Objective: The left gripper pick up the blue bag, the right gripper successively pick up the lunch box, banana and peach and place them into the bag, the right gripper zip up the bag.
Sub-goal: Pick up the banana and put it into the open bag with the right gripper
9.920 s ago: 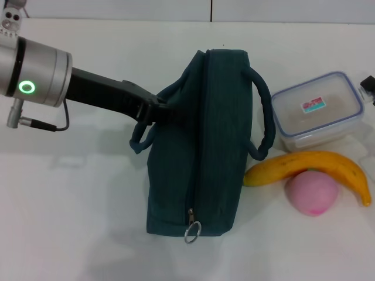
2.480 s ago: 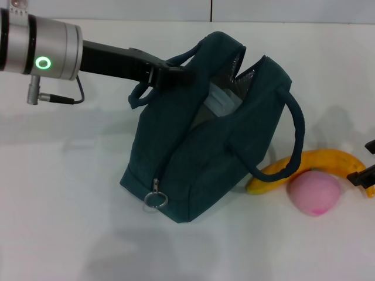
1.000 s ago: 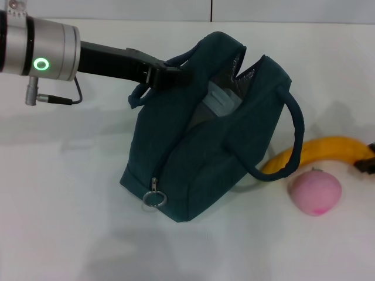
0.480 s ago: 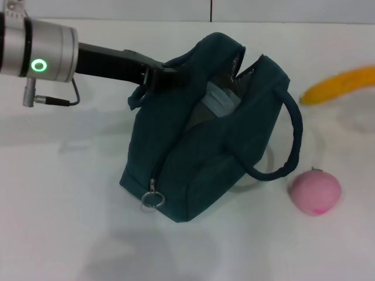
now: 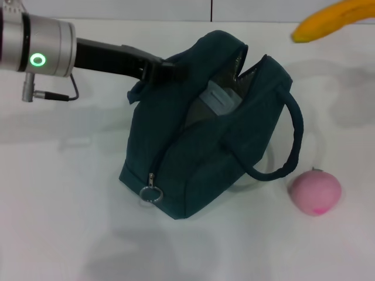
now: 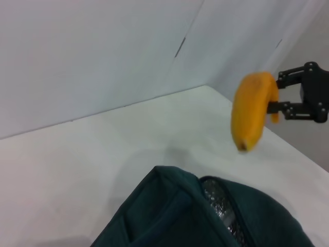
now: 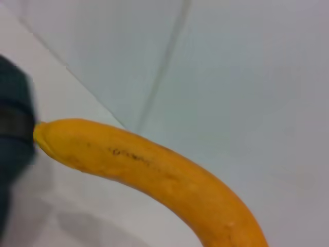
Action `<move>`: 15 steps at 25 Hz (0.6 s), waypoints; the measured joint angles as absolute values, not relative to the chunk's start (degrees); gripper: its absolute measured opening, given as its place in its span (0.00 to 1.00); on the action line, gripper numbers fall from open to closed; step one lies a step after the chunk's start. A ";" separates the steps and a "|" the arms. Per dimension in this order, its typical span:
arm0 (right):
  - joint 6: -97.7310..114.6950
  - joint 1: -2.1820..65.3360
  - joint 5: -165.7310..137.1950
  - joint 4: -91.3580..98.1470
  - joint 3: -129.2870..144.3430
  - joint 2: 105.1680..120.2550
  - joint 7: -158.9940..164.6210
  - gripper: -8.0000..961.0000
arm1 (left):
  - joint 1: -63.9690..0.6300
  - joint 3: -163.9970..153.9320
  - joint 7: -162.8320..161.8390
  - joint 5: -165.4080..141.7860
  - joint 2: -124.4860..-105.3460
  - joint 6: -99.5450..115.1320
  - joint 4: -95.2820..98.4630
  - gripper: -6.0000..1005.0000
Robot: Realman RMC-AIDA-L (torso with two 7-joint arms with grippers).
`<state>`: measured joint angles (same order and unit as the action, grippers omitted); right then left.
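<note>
— Left gripper (image 5: 167,69), what do you see it doing?
— Your left claw is clamped on the side fabric of the blue bag (image 5: 205,140), holding the top agape; the lunch box (image 5: 220,99) sits inside, against the silvery lining.
— And to the right?
— The peach (image 5: 316,192) lies on the table (image 5: 70,205) just beside the bag. Your right gripper (image 6: 300,98) is pinched on the banana (image 5: 331,17), apparently held aloft beyond the bag.

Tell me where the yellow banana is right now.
The curved yellow banana is in the air at the head view's upper right, held by the black right gripper, above and right of the open teal-blue fabric bag.
</note>
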<state>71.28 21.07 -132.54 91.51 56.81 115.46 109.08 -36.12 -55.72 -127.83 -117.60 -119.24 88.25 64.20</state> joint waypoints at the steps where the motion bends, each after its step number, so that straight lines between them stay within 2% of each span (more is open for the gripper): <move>1: 72.48 21.81 -131.99 91.41 57.08 115.44 108.36 0.45 | -36.44 -55.72 -127.91 -117.60 -119.26 88.25 64.20 0.07; 15: 78.18 28.15 -137.91 84.70 62.03 115.50 108.88 0.47 | -38.29 -55.89 -130.07 -117.21 -119.28 88.41 64.80 0.07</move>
